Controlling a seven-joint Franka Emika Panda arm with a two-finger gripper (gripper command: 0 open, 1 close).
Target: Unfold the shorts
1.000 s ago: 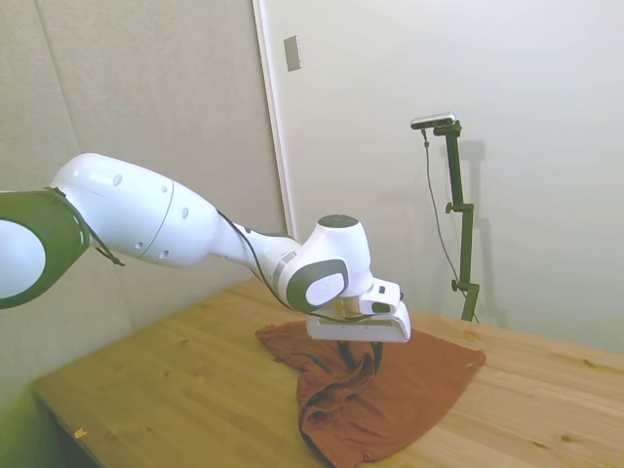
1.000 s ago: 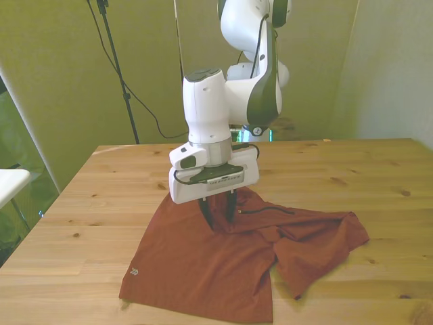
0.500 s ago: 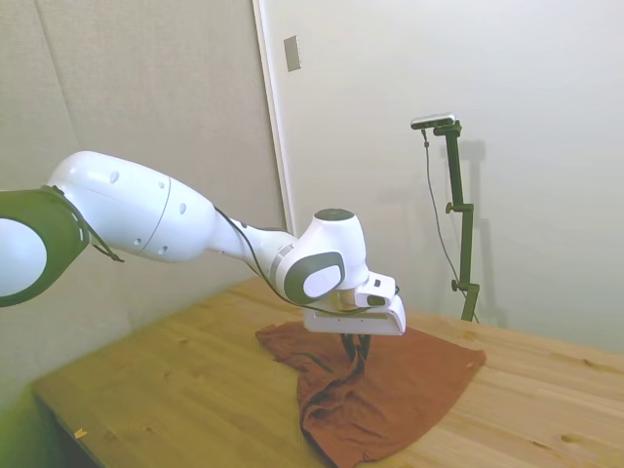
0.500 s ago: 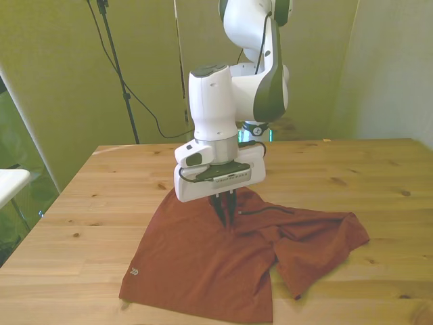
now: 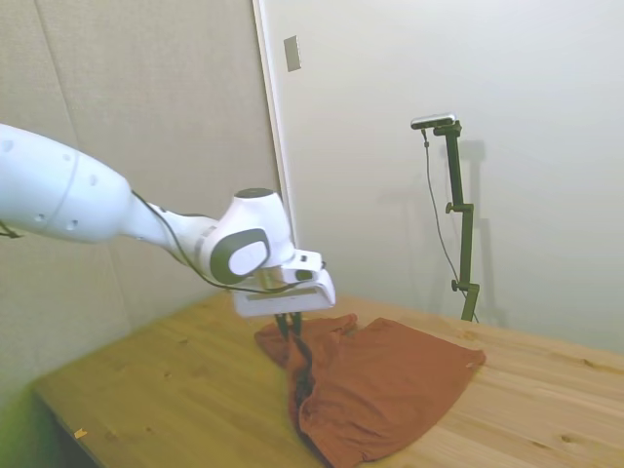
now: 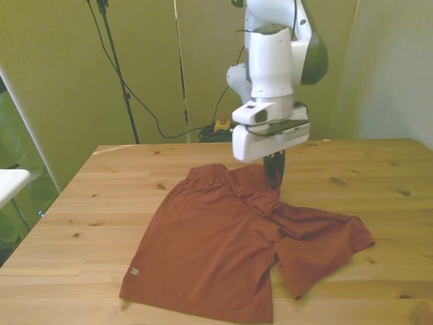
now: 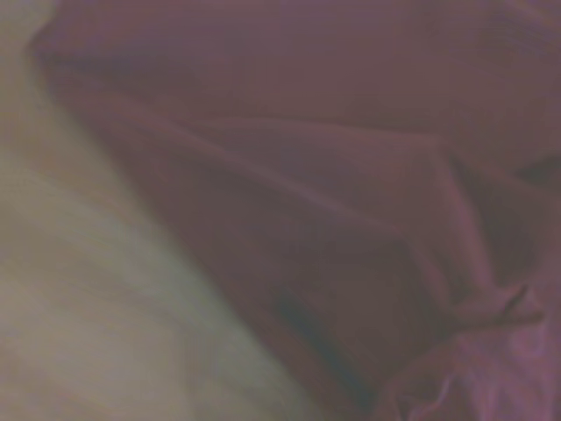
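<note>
One garment, one arm, one counter.
There is a single pair of rust-red shorts (image 6: 223,247), seen as one piece of cloth in the side view (image 5: 385,385) and as a blurred red mass in the wrist view (image 7: 351,219). One white robot arm (image 6: 274,47) carries one tool (image 6: 275,170), which has two dark fingers. One wooden counter (image 6: 379,183) bears it all. On the wall in the side view is one small grey plate (image 5: 292,53). One white logo mark (image 6: 135,272) sits near the hem of the shorts.
</note>
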